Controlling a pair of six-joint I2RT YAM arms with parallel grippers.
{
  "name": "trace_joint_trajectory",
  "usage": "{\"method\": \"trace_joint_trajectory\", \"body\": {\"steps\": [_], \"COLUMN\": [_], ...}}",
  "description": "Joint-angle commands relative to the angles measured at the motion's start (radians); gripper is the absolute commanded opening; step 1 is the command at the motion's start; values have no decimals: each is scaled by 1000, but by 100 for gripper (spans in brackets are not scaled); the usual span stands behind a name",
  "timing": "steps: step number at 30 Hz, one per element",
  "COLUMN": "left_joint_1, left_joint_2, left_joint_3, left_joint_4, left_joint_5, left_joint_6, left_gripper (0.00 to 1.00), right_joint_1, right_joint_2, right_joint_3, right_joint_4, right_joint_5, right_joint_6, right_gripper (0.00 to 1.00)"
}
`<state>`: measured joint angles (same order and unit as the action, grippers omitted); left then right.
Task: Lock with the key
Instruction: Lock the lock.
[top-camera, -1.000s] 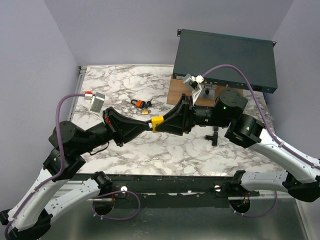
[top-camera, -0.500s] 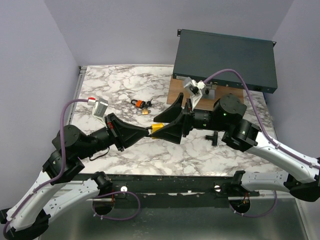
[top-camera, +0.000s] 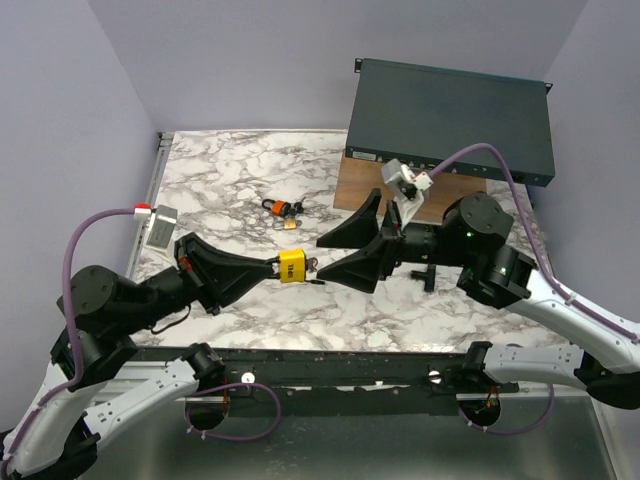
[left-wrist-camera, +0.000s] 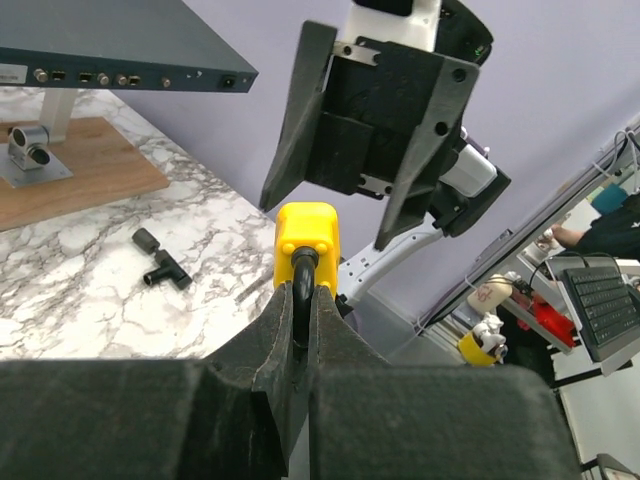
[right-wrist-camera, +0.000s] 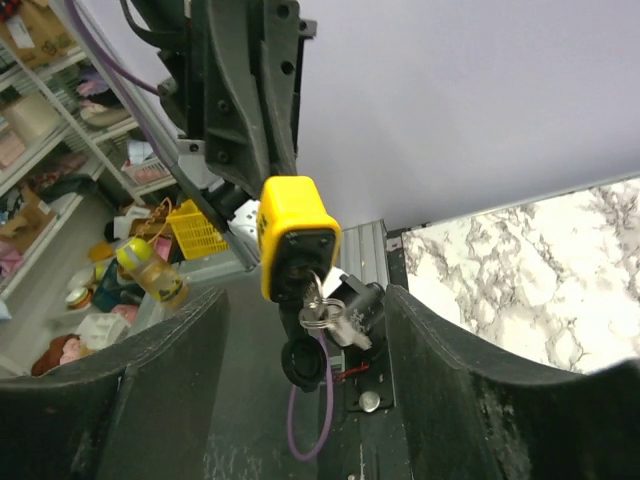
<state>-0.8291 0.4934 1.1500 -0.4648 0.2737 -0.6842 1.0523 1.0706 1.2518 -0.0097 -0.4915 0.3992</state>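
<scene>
My left gripper (top-camera: 262, 267) is shut on the black shackle (left-wrist-camera: 303, 285) of a yellow padlock (top-camera: 292, 266), held above the marble table. The padlock also shows in the left wrist view (left-wrist-camera: 306, 237) and the right wrist view (right-wrist-camera: 295, 233). A silver key (right-wrist-camera: 318, 296) with a ring and a spare key sits in the keyhole on the padlock's underside. My right gripper (top-camera: 330, 254) is open, its two wide fingers just right of the padlock and not touching it. In the right wrist view the right gripper (right-wrist-camera: 305, 345) frames the key with a gap on both sides.
A second orange padlock with keys (top-camera: 281, 210) lies on the marble table (top-camera: 230, 170) behind the grippers. A black T-shaped fitting (top-camera: 428, 273) lies at the right. A wooden board (top-camera: 355, 180) carries a dark rack box (top-camera: 450, 118) at the back right.
The right gripper has opened and let go of the key, pulling slightly right. The left gripper has drawn back left and nearer with the yellow padlock, so the two grippers are now apart.
</scene>
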Motion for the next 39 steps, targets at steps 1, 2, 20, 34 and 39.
{"method": "trace_joint_trajectory", "body": {"steps": [1,2,20,34,39], "left_joint_1": [-4,-4,-5,-4,-5], "left_joint_2": [-25,-29,-37,-42,-42], "left_joint_3": [37,39,56,60,59], "left_joint_4": [-21,-25,-25,-19,-24], "left_joint_5": [-27,-27,-17,-17,-29], "left_joint_6": [37,36,18,2,2], "left_gripper": [0,0,0,0,0], "right_joint_1": [6,5,5,5,5], "right_joint_2": [29,35,76,98,98], "right_joint_3": [7,12,13,32,37], "right_joint_4": [0,0,39,36,30], "right_joint_5": [-106,-111,-140,-148,-139], "right_joint_6": [-5,-4,-5,-7,-5], "right_gripper": [65,63,57,40,26]}}
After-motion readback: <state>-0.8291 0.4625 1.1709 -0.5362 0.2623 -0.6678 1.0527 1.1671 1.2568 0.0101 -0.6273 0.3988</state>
